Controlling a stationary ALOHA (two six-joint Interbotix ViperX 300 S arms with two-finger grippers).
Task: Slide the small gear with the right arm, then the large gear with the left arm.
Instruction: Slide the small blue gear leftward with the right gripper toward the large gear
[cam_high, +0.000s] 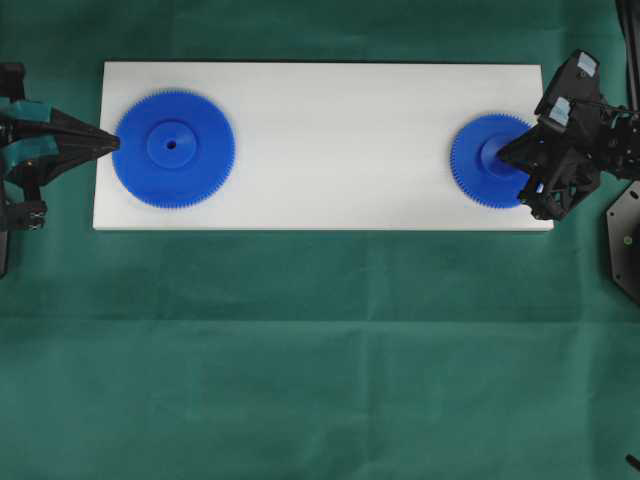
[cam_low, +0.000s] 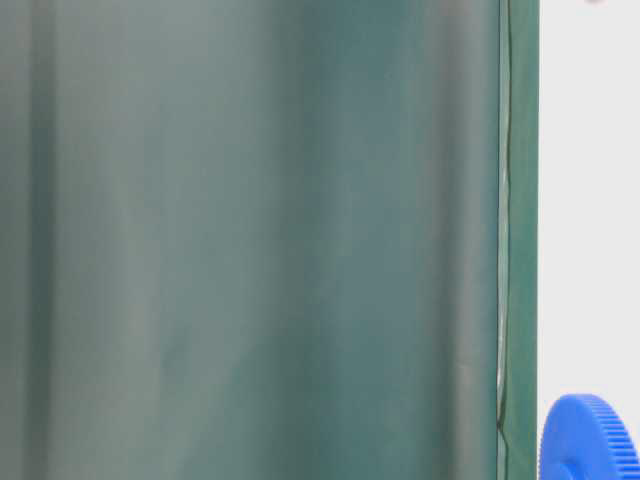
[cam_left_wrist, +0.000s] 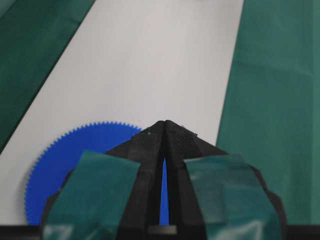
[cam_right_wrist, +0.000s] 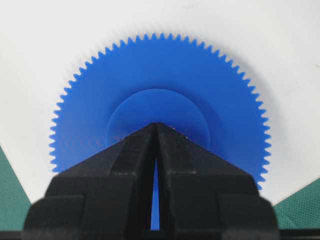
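Note:
The small gear (cam_high: 478, 170) lies flat at the right end of the white board (cam_high: 330, 120). My right gripper (cam_high: 500, 155) is shut, its pointed tip over the gear's raised hub. In the right wrist view the shut tip (cam_right_wrist: 156, 124) is over the middle of the hub, with the small gear (cam_right_wrist: 160, 65) spread out beyond it. The large gear (cam_high: 173, 148) lies at the board's left end. My left gripper (cam_high: 114, 143), teal-marked, is shut with its tip at the gear's left rim. In the left wrist view that tip (cam_left_wrist: 165, 122) sits above the large gear (cam_left_wrist: 75, 155).
Green cloth (cam_high: 320, 350) covers the table all round the board. The board between the two gears is bare white (cam_left_wrist: 150, 60). A black fixture (cam_high: 622, 245) stands at the right edge. A blue gear's rim (cam_low: 590, 440) shows in the table-level view.

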